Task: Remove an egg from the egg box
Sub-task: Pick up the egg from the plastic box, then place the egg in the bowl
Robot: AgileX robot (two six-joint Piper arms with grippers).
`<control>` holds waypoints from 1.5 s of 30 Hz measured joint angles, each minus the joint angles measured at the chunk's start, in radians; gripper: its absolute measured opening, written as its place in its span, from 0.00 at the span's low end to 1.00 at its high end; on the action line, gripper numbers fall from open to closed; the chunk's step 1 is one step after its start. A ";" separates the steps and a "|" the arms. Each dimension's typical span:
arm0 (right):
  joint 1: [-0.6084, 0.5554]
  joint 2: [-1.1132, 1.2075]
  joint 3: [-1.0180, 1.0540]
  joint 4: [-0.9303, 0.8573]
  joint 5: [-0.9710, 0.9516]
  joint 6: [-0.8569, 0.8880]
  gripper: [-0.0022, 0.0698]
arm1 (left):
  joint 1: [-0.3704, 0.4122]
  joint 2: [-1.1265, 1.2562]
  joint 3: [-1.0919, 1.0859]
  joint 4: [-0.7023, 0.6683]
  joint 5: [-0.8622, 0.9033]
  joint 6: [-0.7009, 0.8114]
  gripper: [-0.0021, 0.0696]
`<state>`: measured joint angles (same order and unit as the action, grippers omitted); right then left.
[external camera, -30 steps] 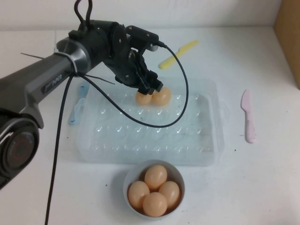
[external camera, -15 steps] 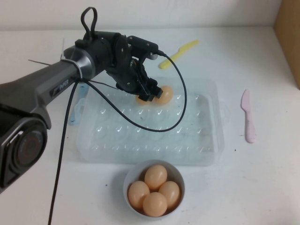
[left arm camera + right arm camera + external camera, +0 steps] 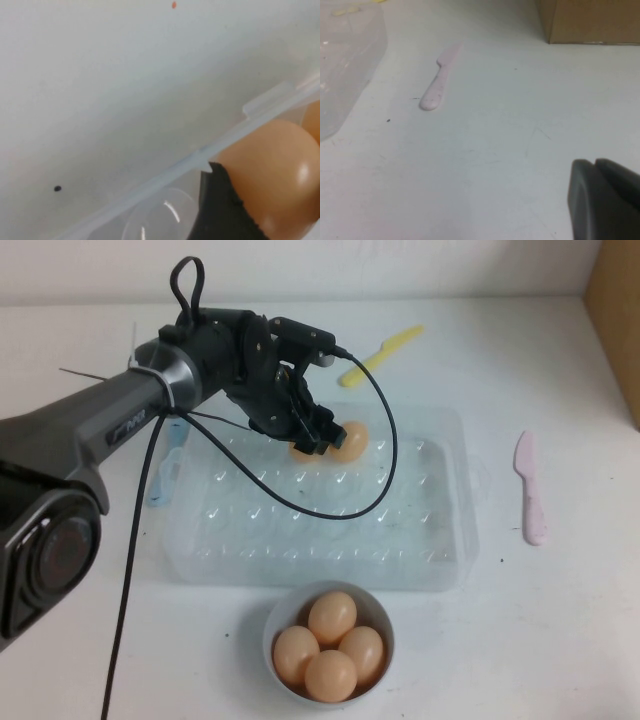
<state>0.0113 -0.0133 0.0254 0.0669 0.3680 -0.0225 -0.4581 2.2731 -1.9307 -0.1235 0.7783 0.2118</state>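
Left gripper (image 3: 318,438) jaws clamped on the egg (image 3: 305,450) at the far row of the egg box (image 3: 440,560); not yet lifted out. Second egg (image 3: 349,441) just beside. Right gripper (image 3: 605,200) parked over bare counter (image 3: 485,150), jaws pressed together, empty.

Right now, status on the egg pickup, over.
Left gripper down in the egg box, far row, a finger against the egg; grip unconfirmed. Right gripper shut, parked over bare table near the pink knife. Second egg right alongside.
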 joint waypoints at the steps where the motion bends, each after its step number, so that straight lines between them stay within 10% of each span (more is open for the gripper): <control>1: 0.000 0.000 0.000 0.000 0.000 0.000 0.01 | 0.000 0.000 0.000 0.000 0.000 0.000 0.50; 12: 0.000 0.000 0.000 0.000 0.000 0.000 0.01 | -0.011 -0.088 0.000 0.079 0.101 0.000 0.50; 26: 0.000 0.000 0.000 0.000 0.000 0.000 0.01 | -0.215 -0.341 0.085 0.187 0.396 0.000 0.50; 45: 0.000 0.000 0.000 0.000 0.000 0.000 0.01 | -0.374 -0.673 0.782 0.079 -0.007 -0.090 0.50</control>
<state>0.0113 -0.0133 0.0254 0.0669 0.3680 -0.0225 -0.8325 1.6004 -1.1484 -0.0441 0.7718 0.1220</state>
